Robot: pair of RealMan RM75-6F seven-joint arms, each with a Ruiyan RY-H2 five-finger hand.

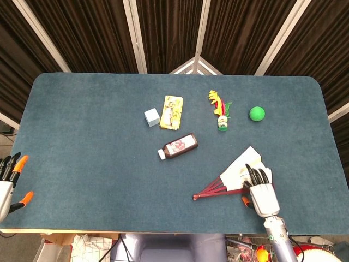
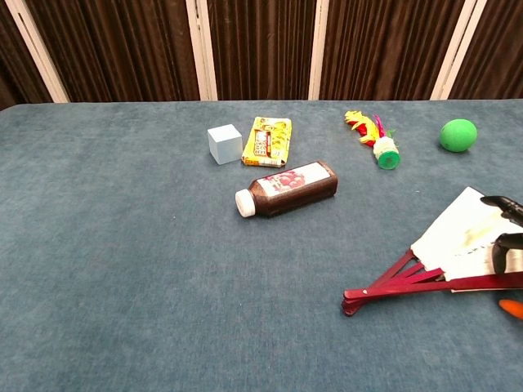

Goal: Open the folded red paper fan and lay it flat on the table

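Observation:
The red paper fan lies partly spread near the table's front right, with its cream leaf fanned out and its red ribs bunched toward the left. The chest view shows the same fan at the right edge. My right hand lies palm-down on the leaf's near right part, its fingers stretched out over the paper and gripping nothing. In the chest view only the right hand's fingers show. My left hand hangs off the table's front left corner, fingers apart and empty.
A brown bottle lies mid-table. Behind it are a white cube and a yellow packet. A feathered toy and a green ball sit at the back right. The table's front edge runs just below the fan.

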